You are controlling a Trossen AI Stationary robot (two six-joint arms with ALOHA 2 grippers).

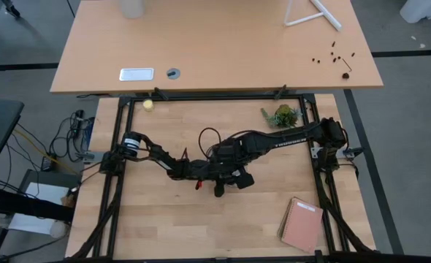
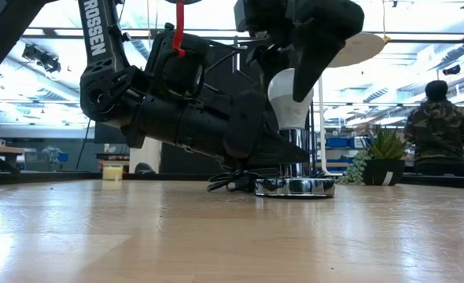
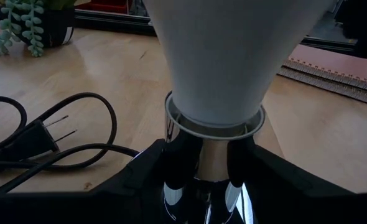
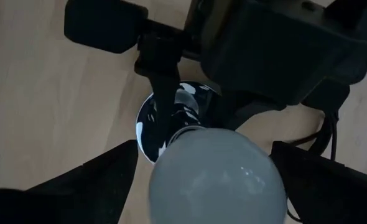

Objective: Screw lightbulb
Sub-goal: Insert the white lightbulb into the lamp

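The white lightbulb (image 2: 289, 96) stands upright in the neck of the round silver socket disc (image 2: 295, 186), which rests flat on the table's middle. My left gripper (image 3: 211, 174) comes in level, low over the table, and is shut on the socket's chrome neck below the bulb. My right gripper (image 4: 211, 180) comes down from above and is shut on the bulb's round top (image 4: 218, 171). In the high view both grippers meet at the table's middle (image 1: 226, 172) and hide the bulb and the socket. My left gripper pinches the socket's chrome neck (image 3: 211, 165) between its two fingers, just under the bulb's narrow end. The fingers lie level, close over the table. The disc stays flat on the table. My right gripper has the bulb's wide round top (image 4: 171, 168) between its two fingers (image 4: 96, 180), one on each side. The fingers point down from above. The bulb stands upright, its base in the socket.
The socket's black cord and plug (image 3: 40, 134) lie loose on the table beside the socket. A small potted plant (image 1: 281, 115) stands at the far right, a pinkish notebook (image 1: 302, 223) lies at the near right, a yellowish candle (image 1: 148, 104) at the far left. A person (image 2: 440, 130) stands beyond the table.
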